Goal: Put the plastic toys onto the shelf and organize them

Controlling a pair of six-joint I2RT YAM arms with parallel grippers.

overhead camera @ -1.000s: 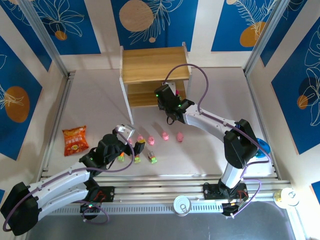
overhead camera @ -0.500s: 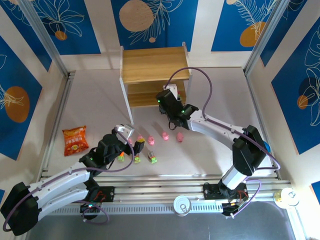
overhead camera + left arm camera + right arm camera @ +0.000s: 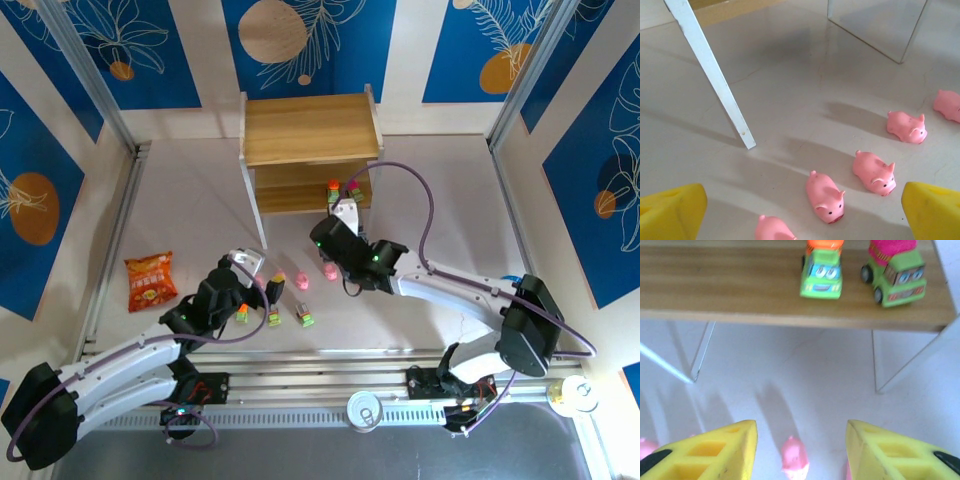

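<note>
The shelf (image 3: 310, 140) stands at the back of the table. On its lower tier (image 3: 740, 295) sit two blocky toys, one orange-topped (image 3: 822, 267) and one pink-topped (image 3: 895, 270). My right gripper (image 3: 801, 440) hangs open and empty in front of that tier, above a pink pig (image 3: 795, 456). Pink pigs (image 3: 300, 281) lie in a row on the table, with three blocky toys (image 3: 273, 318) nearer the front. My left gripper (image 3: 802, 210) is wide open low over the pigs, with nothing between its yellow fingers (image 3: 670, 212).
An orange snack bag (image 3: 150, 280) lies at the left. A blue bowl (image 3: 525, 295) peeks out behind the right arm. A white shelf leg (image 3: 715, 80) slants down just beyond the left gripper. Metal rails and a can (image 3: 364, 410) line the front edge.
My right arm has pulled back from the shelf's lower tier toward the row of pigs, its jaws a little wider, leaving two blocky toys on the tier. The left arm has not moved.
</note>
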